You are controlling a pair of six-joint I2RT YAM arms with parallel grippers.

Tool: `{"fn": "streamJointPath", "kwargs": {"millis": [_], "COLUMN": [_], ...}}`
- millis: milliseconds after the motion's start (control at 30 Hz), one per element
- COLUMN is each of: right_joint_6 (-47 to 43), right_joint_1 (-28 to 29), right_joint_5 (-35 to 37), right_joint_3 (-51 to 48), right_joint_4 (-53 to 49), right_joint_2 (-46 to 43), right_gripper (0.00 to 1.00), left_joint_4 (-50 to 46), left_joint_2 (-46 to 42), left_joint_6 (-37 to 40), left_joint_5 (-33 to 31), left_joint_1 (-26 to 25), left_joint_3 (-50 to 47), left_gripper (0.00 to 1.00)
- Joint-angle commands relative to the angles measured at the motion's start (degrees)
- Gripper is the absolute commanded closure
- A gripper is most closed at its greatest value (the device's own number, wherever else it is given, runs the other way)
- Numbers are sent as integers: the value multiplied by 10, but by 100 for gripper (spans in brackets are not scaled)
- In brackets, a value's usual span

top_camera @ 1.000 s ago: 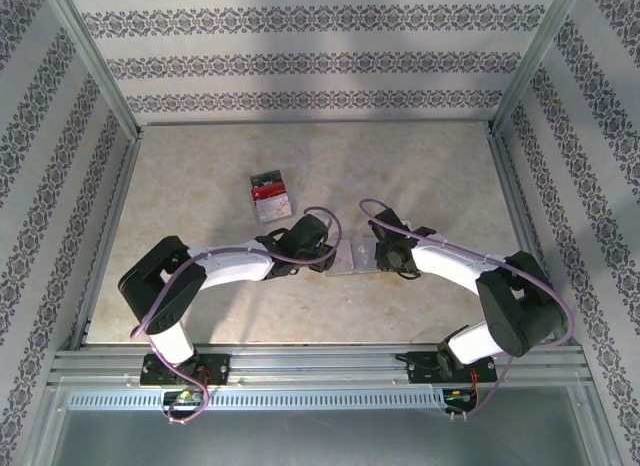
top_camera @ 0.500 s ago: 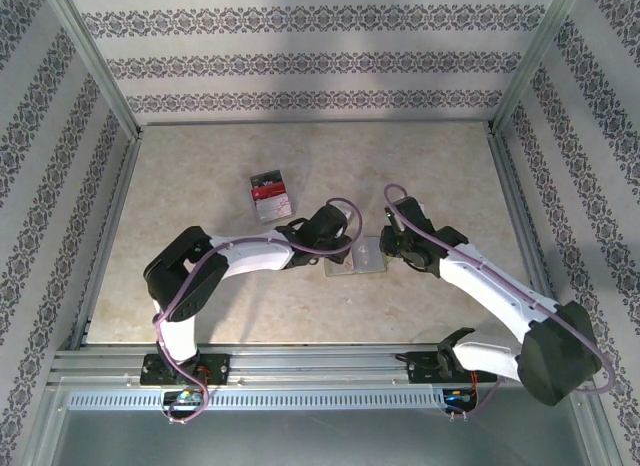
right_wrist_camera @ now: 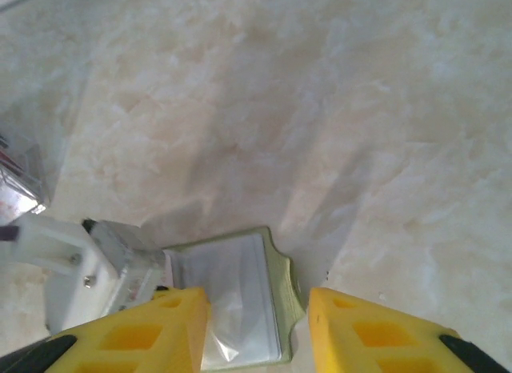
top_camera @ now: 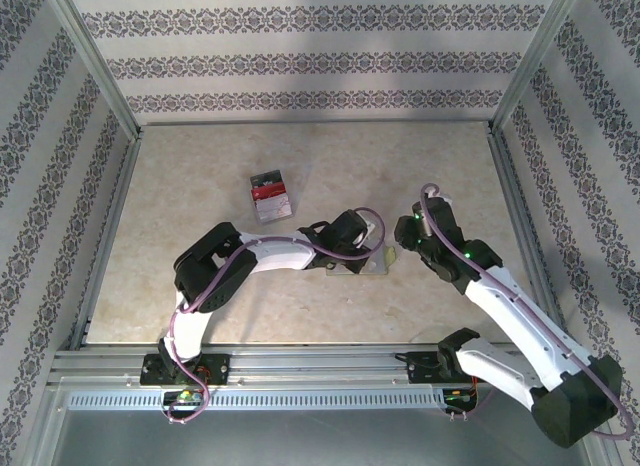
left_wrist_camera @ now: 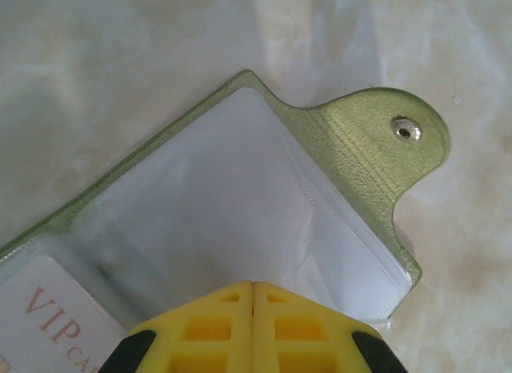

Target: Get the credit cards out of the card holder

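The card holder (top_camera: 368, 262) lies open on the counter (top_camera: 200, 166); the left tool (left_wrist_camera: 253, 286) is pinched shut, seemingly on its clear sleeve; the right tool (right_wrist_camera: 256, 302) hovers half-open, empty; extraction is underway, and next the VIP card (left_wrist_camera: 48, 325) must slide out.

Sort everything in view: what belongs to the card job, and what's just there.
Job: card holder, credit cards stacked on the table, VIP card inside the holder, left hand, right hand.
Just there: table, patterned walls, metal frame.
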Motion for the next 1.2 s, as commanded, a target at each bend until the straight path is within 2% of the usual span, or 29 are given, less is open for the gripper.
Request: {"fn": "streamJointPath", "kwargs": {"millis": [0, 33, 133, 167, 233, 333, 533, 633, 767, 933, 1167], "right_joint_6": [6, 6, 10, 12, 15, 19, 16, 15, 16, 21, 42], "right_joint_1": [-7, -7, -7, -7, -7, -8, -9, -9, -9, -10, -8], "right_joint_5": [15, 13, 4, 0, -5, -8, -4, -7, -9, -20, -75], "right_joint_3": [-5, -6, -12, -13, -16, -21, -21, -19, -20, -20, -35], "right_joint_4": [3, 3, 5, 6, 8, 11, 11, 8, 6, -2, 17], "right_joint_2": [-14, -14, -10, -6, 0, 1, -6, -8, -13, -13, 4], "right_gripper": [61, 61, 61, 61, 62, 62, 62, 62, 63, 64, 66], "left_joint_4": [-14, -15, -17, -17, -11, 16, 12, 22, 29, 21, 4], "left_joint_2": [21, 24, 34, 36, 32, 17, 43, 44, 26, -39, -144], "left_joint_6": [27, 31, 35, 35, 33, 34, 37, 40, 38, 28, -27], "left_joint_5": [21, 22, 25, 24, 28, 37, 39, 34, 4, -61, -137], "left_joint_1": [-9, -9, -8, -8, -9, -10, -12, -16, -19, -19, -16], "left_joint_3": [15, 19, 24, 25, 21, 6, 28, 34, 30, 1, -78], "left_gripper": [95, 91, 64, 58, 58, 63, 70, 70, 66, 62, 62]}}
